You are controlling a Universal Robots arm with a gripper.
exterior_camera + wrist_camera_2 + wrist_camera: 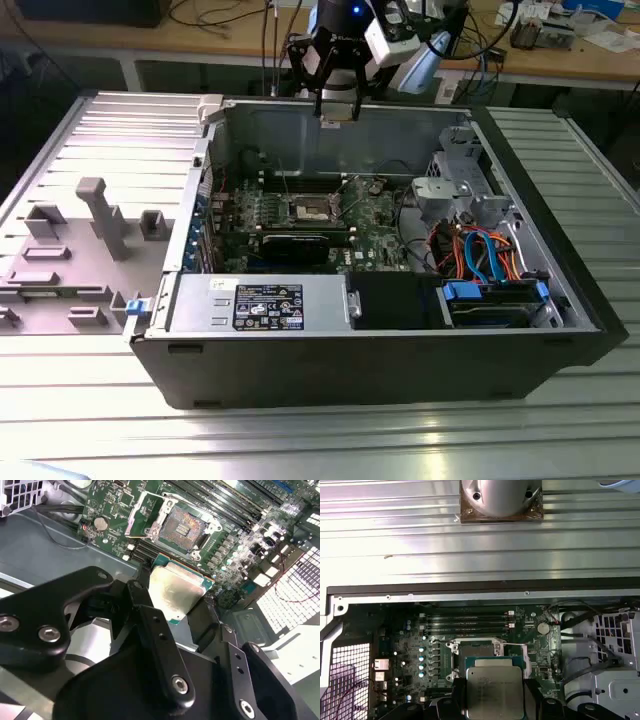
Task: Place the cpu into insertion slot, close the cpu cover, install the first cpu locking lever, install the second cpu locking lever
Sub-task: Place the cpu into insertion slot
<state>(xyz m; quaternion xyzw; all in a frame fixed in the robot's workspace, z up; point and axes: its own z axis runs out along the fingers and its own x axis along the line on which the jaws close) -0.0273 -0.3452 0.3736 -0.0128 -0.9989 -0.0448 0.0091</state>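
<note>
My gripper [337, 108] hangs above the far wall of the open computer case [300, 380]. In both wrist views it is shut on the cpu [175, 592] [494, 690], a flat square chip with a dull silver top, one black finger [142, 605] on each side. The chip is in the air, clear of the green board. Beyond it lies the insertion slot [182, 527] [476, 650] [310, 210], its dark centre bare. The silvery cpu cover [141, 515] stands swung open along one side of the slot.
A long black expansion card [295, 243] lies in front of the socket. Memory slots [465, 621] run beside it. A power supply [265, 303] fills the case's near side. On the exterior view's right are a drive cage [455, 185] and orange and blue cables [480, 250].
</note>
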